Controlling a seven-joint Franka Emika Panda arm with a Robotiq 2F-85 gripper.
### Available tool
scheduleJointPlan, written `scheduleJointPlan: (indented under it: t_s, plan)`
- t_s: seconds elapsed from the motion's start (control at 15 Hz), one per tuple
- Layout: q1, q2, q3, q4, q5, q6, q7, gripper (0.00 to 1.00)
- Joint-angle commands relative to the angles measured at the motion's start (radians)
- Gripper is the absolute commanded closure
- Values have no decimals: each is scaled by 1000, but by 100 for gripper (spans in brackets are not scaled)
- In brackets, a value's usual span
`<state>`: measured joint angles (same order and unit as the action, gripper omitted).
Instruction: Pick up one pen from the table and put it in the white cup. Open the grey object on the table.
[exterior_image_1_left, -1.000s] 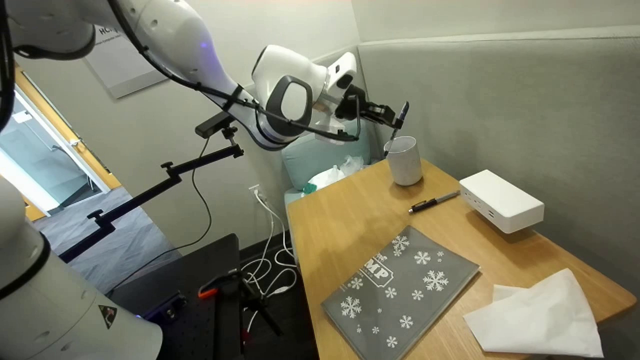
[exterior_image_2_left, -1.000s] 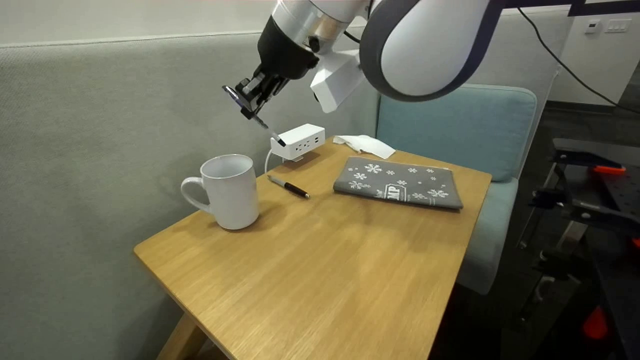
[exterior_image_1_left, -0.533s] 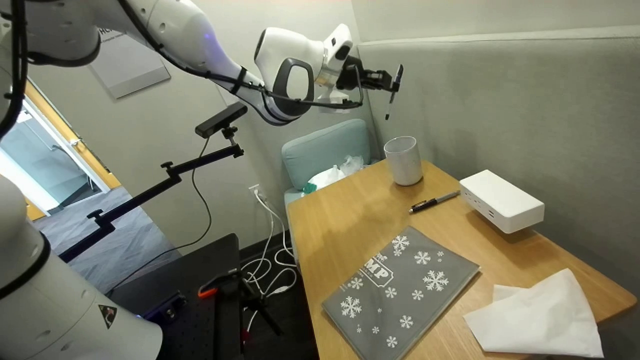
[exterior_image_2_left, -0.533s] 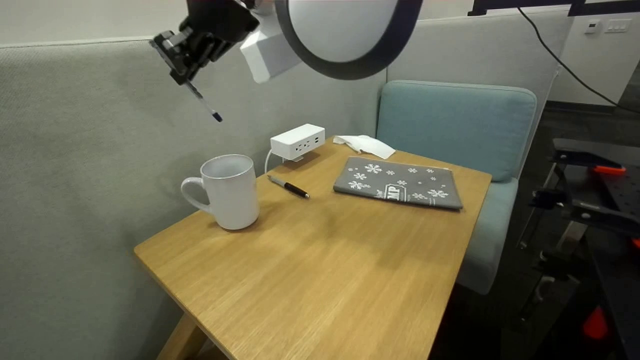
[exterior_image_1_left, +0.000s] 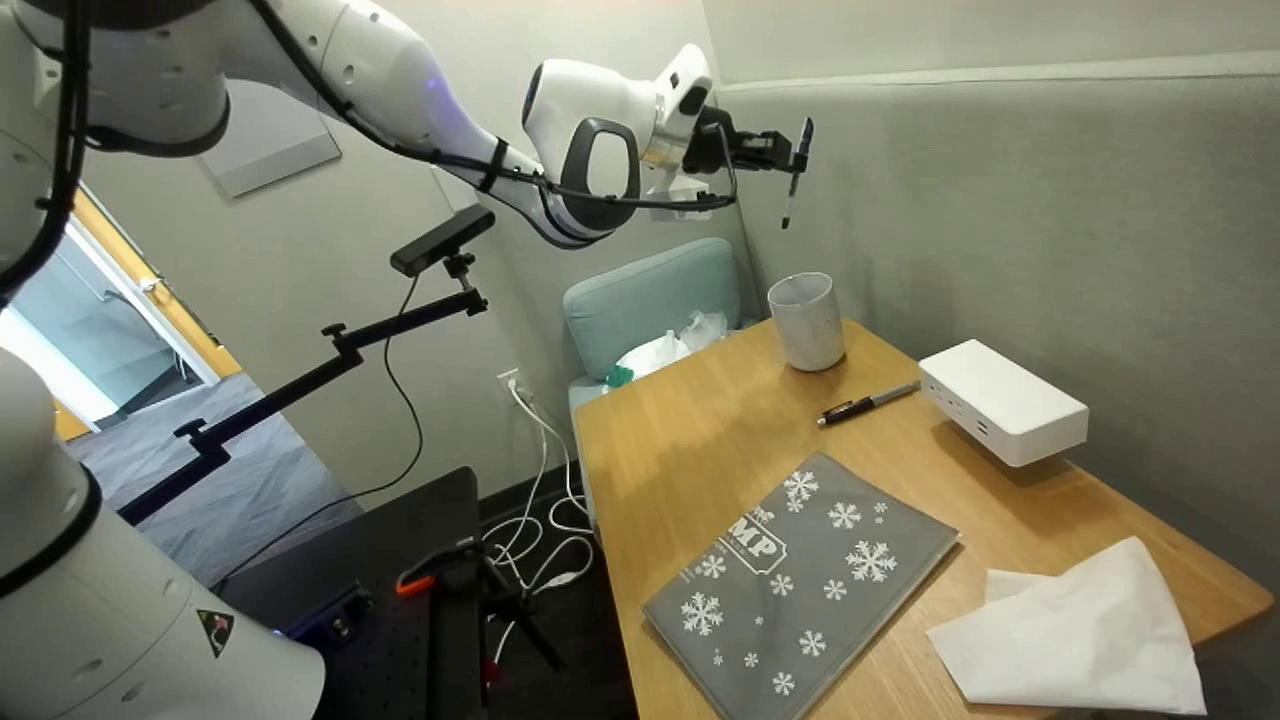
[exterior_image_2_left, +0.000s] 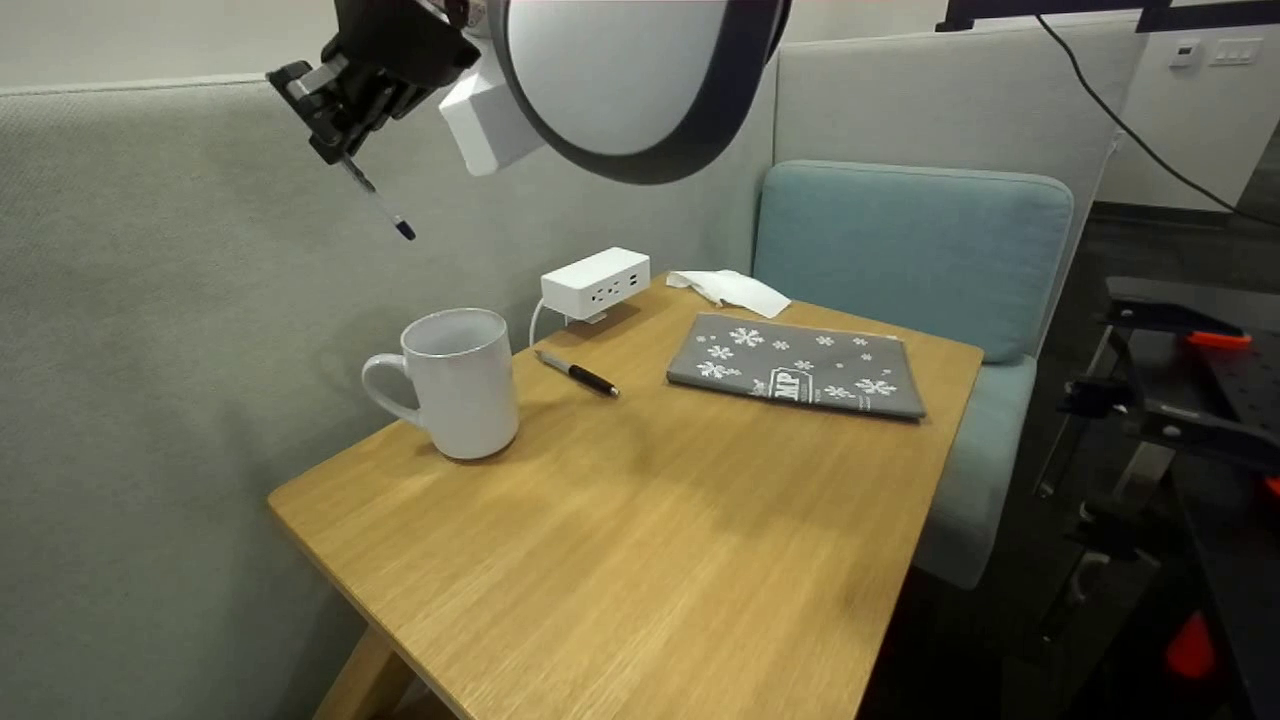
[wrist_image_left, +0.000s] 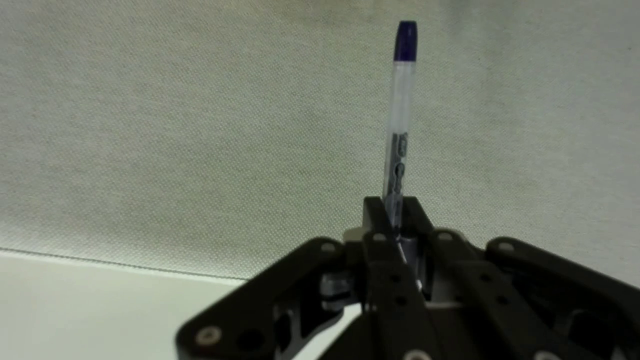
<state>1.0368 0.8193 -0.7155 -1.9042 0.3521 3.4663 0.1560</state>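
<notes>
Gripper (wrist_image_left: 391, 212): pinching a clear pen (wrist_image_left: 400, 110), jaws nearly meeting, purple end pointing down.
White cup (exterior_image_2_left: 465, 390): standing near a table (exterior_image_1_left: 680, 450) corner beside the padded panel (exterior_image_1_left: 1000, 220), lower than that pen.
Second pen (exterior_image_2_left: 578, 373): lying between white cup and white box (exterior_image_2_left: 590, 285).
Grey object (exterior_image_1_left: 800, 610): lying flat near the table's robot-side edge.

Smooth white cup (exterior_image_2_left: 462, 395), apparently ceramic
</notes>
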Motion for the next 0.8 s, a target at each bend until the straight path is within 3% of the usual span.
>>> scheduleJointPlan:
  t_s: [0.0,0.73]
  plan:
    - [13,37,-7,6,75,0,-44,97]
    - [-48,119,64,23,94,0,-32,97]
